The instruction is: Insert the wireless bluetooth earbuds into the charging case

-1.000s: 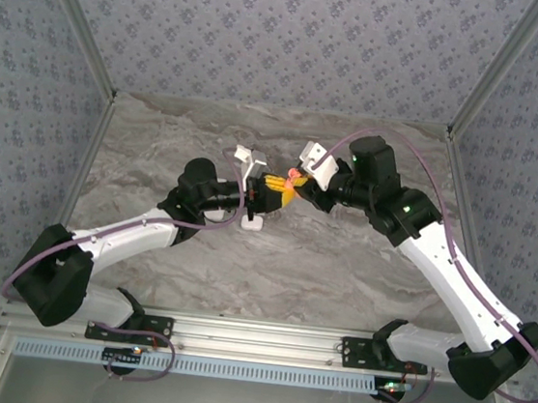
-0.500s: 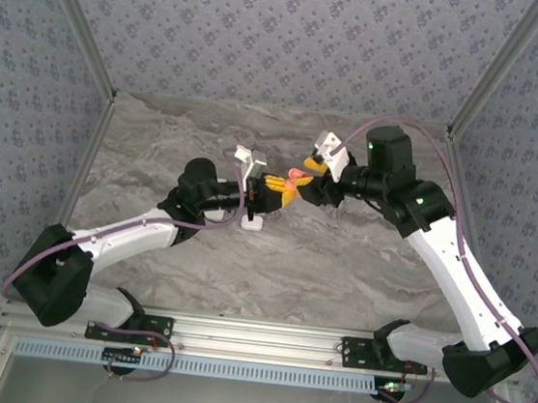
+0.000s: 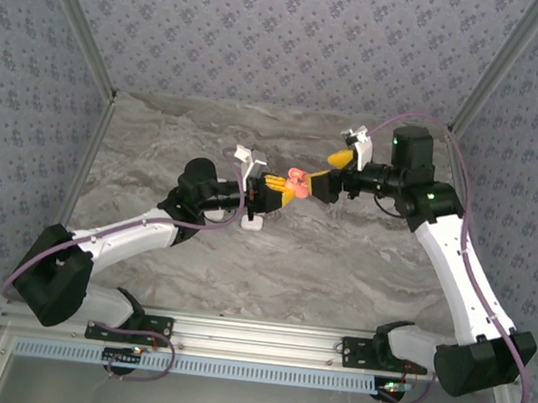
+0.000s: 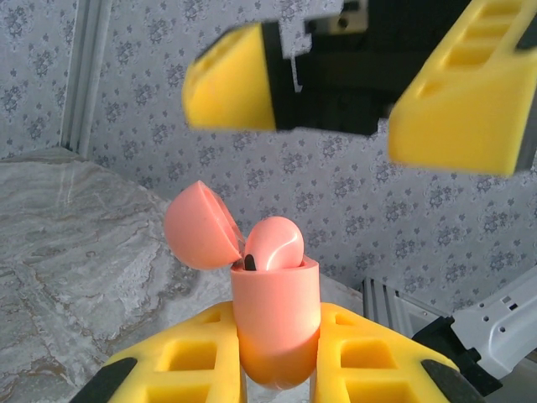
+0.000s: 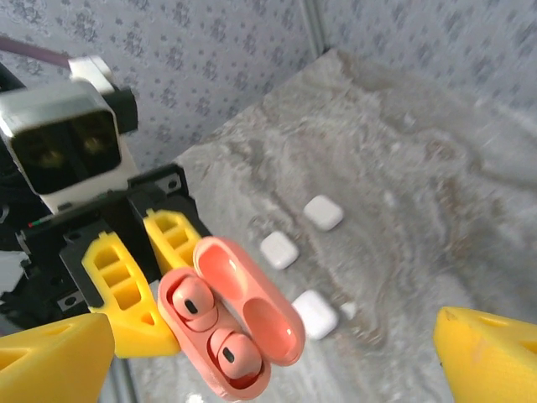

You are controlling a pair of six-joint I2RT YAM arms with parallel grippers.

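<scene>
Above the middle of the table point(image 3: 339, 268), the left gripper point(image 3: 272, 190) clamps the base of an open red-orange charging case point(image 5: 231, 327). Two matching earbuds point(image 5: 193, 300) sit in its wells. The right gripper point(image 4: 344, 84) hangs just to its right, jaws spread and empty. Three white cases point(image 5: 279, 249) lie on the table below. The pair looks seated. A clean finish would be one finger tipping the lid point(image 4: 199, 225) over gently from its hinge side, so the case does not twist out of the clamp.
</scene>
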